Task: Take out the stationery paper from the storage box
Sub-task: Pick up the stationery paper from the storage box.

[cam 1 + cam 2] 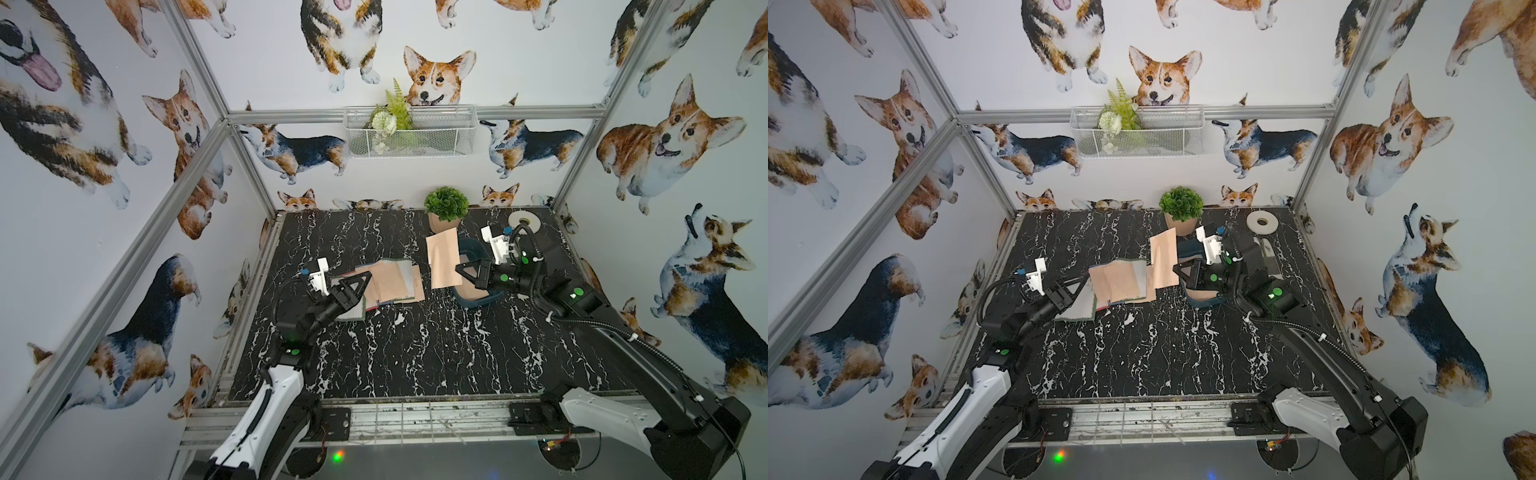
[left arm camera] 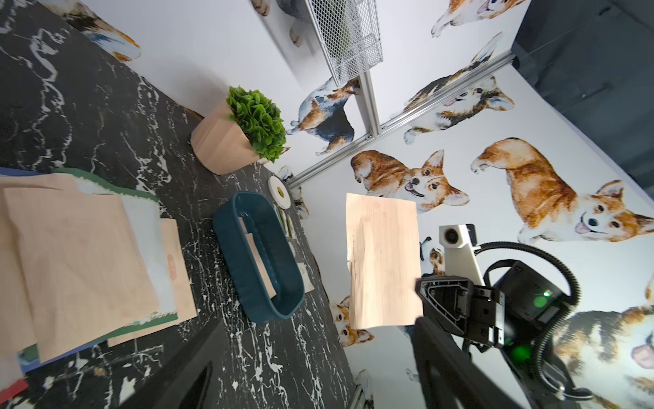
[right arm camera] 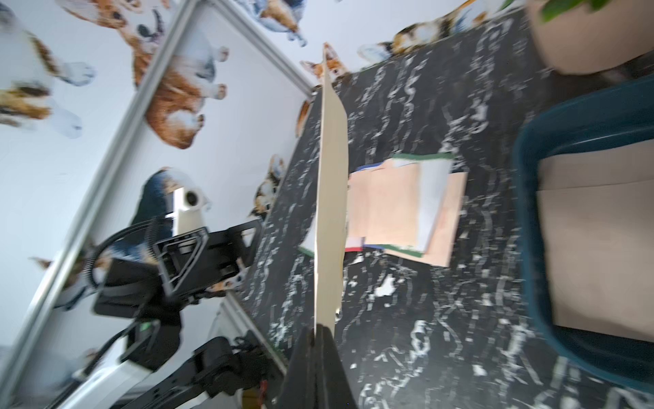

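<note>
My right gripper [image 1: 458, 269] [image 3: 320, 327] is shut on the lower corner of one peach stationery paper sheet [image 1: 444, 257] [image 2: 384, 258]. The sheet stands upright in the air just left of the storage box [image 1: 478, 305] [image 2: 258, 308], a dark teal tub. More peach sheets [image 3: 594, 255] lie inside the tub. A fanned pile of peach and bordered sheets [image 1: 390, 282] [image 2: 81, 255] lies on the table's middle. At the pile's left end my left gripper [image 1: 360, 287] [image 2: 318, 320] hangs open with nothing between its fingers.
A potted green plant [image 1: 445, 208] stands at the back, just behind the tub. A white tape roll [image 1: 524, 222] lies at the back right corner. A white wire basket [image 1: 409, 133] with greenery hangs on the back wall. The table is black marble.
</note>
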You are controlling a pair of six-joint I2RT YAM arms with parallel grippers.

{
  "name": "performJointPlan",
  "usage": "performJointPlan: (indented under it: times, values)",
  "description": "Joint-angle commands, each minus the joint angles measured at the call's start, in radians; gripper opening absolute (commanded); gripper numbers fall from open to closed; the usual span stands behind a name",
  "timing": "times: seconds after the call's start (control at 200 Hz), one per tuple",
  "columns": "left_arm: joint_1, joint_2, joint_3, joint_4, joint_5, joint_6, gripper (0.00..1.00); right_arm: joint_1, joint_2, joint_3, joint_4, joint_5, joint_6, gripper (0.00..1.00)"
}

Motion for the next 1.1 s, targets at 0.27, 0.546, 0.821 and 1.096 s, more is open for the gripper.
performJointPlan:
  times: [0.27, 0.546, 0.821, 1.096]
  values:
    - [-0.040, 0.136, -0.016, 0.409, 0.049, -0.170, 0.87, 0.065, 0.024, -0.017, 0.400, -0.212, 0.206, 0.00]
    - [-0.074, 0.088, 0.036, 0.306, 0.034, -0.118, 0.88, 0.142, 0.111, 0.014, 0.424, -0.187, 0.185, 0.00]
    - [-0.100, 0.102, 0.054, 0.299, 0.031, -0.106, 0.87, 0.216, 0.189, 0.067, 0.407, -0.167, 0.146, 0.00]
    - [-0.108, 0.086, 0.057, 0.275, 0.030, -0.089, 0.44, 0.219, 0.202, 0.048, 0.409, -0.144, 0.143, 0.00]
